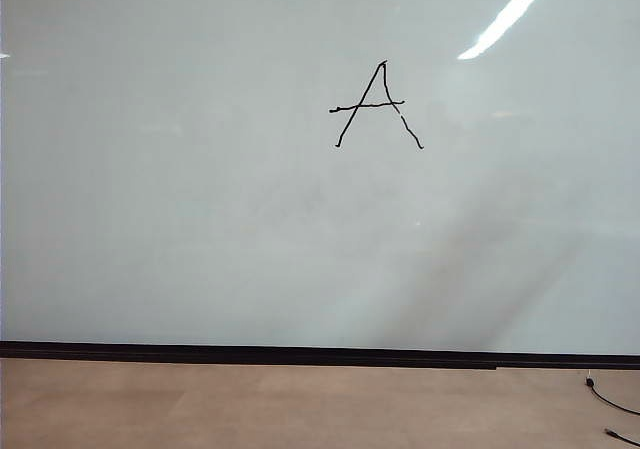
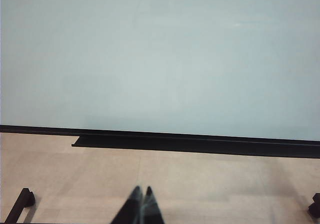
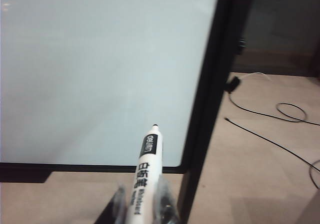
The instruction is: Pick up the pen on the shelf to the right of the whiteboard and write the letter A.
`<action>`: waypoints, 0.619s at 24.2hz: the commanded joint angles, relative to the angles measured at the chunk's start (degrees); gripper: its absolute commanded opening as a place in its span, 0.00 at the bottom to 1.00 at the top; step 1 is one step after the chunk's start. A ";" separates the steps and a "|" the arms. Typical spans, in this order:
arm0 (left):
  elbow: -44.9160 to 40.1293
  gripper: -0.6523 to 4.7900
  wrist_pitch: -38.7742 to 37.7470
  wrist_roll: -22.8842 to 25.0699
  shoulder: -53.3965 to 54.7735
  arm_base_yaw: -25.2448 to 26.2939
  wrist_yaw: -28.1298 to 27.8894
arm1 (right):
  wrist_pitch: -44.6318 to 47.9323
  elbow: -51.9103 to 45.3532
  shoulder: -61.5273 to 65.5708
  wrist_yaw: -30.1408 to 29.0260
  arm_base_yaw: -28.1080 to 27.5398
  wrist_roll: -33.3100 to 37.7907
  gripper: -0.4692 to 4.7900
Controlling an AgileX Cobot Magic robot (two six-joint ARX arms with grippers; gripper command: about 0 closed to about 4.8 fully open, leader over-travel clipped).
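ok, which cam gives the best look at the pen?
Right wrist view: the pen sticks out between the right gripper fingers, printed barrel and black tip clear, off the whiteboard. Exterior and left wrist views don't show it.

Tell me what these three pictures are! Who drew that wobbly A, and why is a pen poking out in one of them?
A robot with two arms is working here. One camera stands back and sees the whiteboard with the letter A drawn on it in black, and the tan floor below. No arm shows in that picture. The other two cameras ride on the robot's wrists. The left wrist camera shows the left end effector, its two fingers pressed together and empty, facing the board. The right wrist camera shows the right end effector shut on the pen, whose tip points towards the board's white face without touching it. So that pen probably drew the A. Black cables lie on the floor beside the board.
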 commanded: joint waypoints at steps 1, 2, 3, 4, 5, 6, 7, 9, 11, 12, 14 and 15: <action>0.15 0.11 0.28 0.24 0.02 0.00 0.04 | 0.63 0.22 -0.02 0.33 -0.33 0.24 0.08; 0.15 0.11 0.31 0.24 0.02 -0.02 0.02 | 0.70 0.22 -0.02 0.31 -0.28 0.24 0.08; 0.15 0.11 0.28 0.24 0.02 -0.02 0.04 | 0.74 0.22 -0.02 0.02 -0.22 0.22 0.08; 0.15 0.11 0.28 0.24 0.02 0.00 0.04 | 0.72 0.22 -0.02 -0.35 -0.22 0.22 0.09; 0.15 0.11 0.28 0.24 0.02 0.00 0.04 | 0.70 0.22 -0.02 -0.42 -0.17 0.24 0.09; 0.15 0.11 0.28 0.24 0.02 0.00 0.04 | 0.72 0.22 -0.02 -0.72 -0.17 0.24 0.09; 0.15 0.11 0.28 0.24 0.02 0.00 0.02 | 0.72 0.22 -0.02 -1.33 -0.17 0.24 0.09; 0.15 0.11 0.28 0.24 0.02 0.00 0.04 | 0.72 0.22 -0.02 -1.60 -0.17 0.22 0.09; 0.15 0.11 0.28 0.24 0.02 0.00 0.04 | 0.72 0.22 -0.02 -1.62 -0.20 0.24 0.09; 0.15 0.11 0.28 0.22 0.02 0.00 0.04 | 0.72 0.22 -0.02 -1.62 -0.20 0.24 0.09; 0.15 0.11 0.28 0.24 0.02 0.00 0.04 | 0.72 0.22 -0.02 -1.62 -0.20 0.24 0.09; 0.15 0.11 0.28 0.24 0.02 0.00 0.04 | 0.72 0.22 -0.02 -1.60 -0.20 0.24 0.09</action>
